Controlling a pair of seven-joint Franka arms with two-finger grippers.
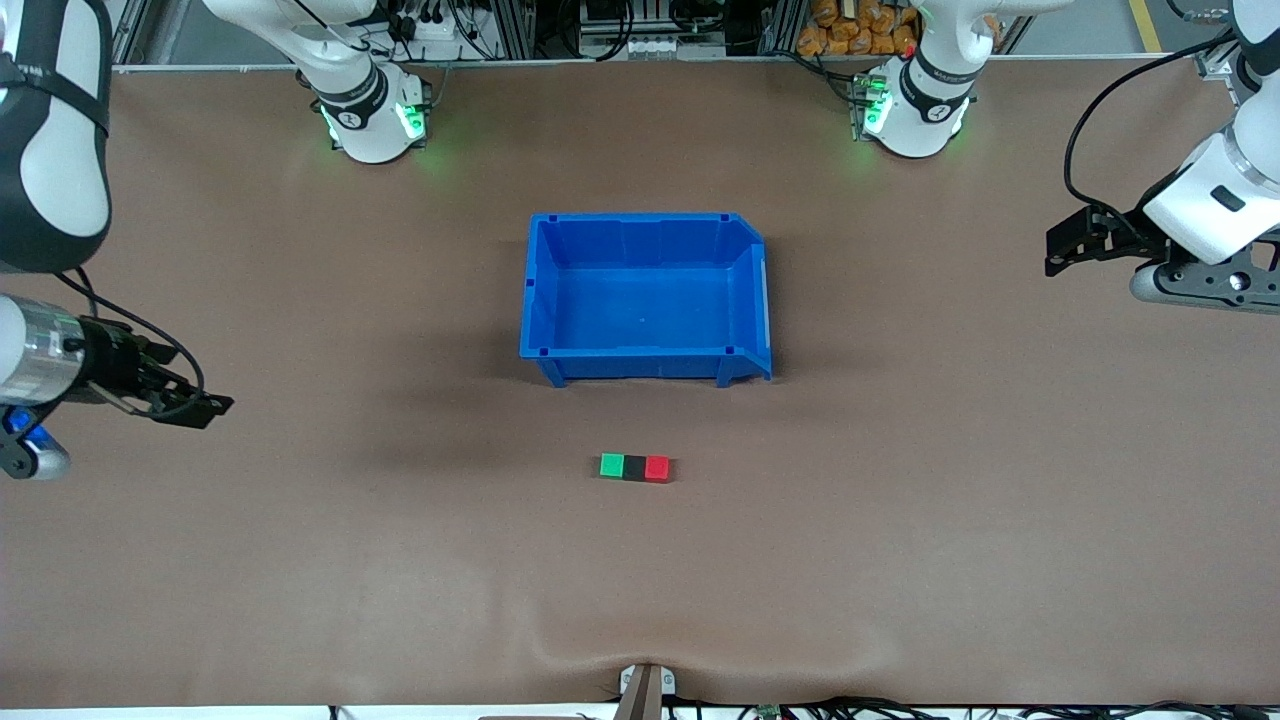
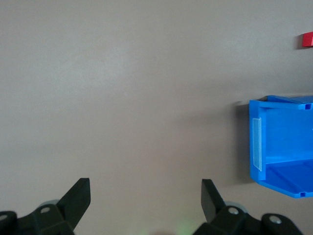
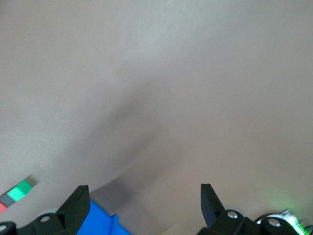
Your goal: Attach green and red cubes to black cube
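3 cubes in 1 touching row on the brown table, green cube, black cube, red cube, nearer the front camera than the blue bin, left gripper and right gripper wide apart, empty, over opposite table ends

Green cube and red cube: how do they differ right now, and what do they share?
The green cube is bright green, the red cube bright red. The green cube sits against the black cube on the side toward the right arm's end of the table, the red cube on the side toward the left arm's end. Both look equal in size, rest on the table nearer the front camera than the blue bin, untouched by either gripper.
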